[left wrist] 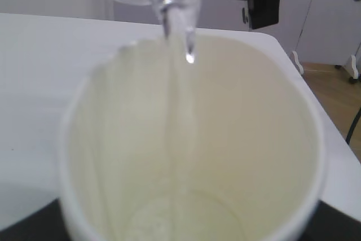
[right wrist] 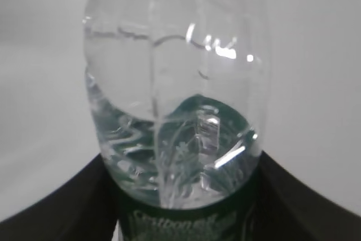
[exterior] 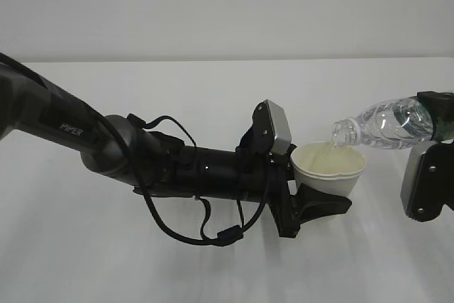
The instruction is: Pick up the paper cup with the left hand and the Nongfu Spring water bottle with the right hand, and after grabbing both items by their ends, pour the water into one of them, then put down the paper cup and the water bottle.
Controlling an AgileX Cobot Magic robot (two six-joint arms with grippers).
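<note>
My left gripper [exterior: 323, 200] is shut on the white paper cup [exterior: 328, 168] and holds it upright above the table. My right gripper [exterior: 434, 127] is shut on the clear water bottle [exterior: 386, 124], tipped with its open neck over the cup's right rim. A thin stream of water [left wrist: 181, 117] runs from the bottle's neck [left wrist: 172, 9] into the cup [left wrist: 192, 156], and a little water lies at its cream bottom. In the right wrist view the bottle [right wrist: 175, 100] fills the frame, with its green label at the bottom between the dark fingers [right wrist: 51, 207].
The white table [exterior: 213, 90] spreads all round, with a pale wall behind. In the left wrist view the table's right edge [left wrist: 333, 139] shows, with a wooden floor beyond it.
</note>
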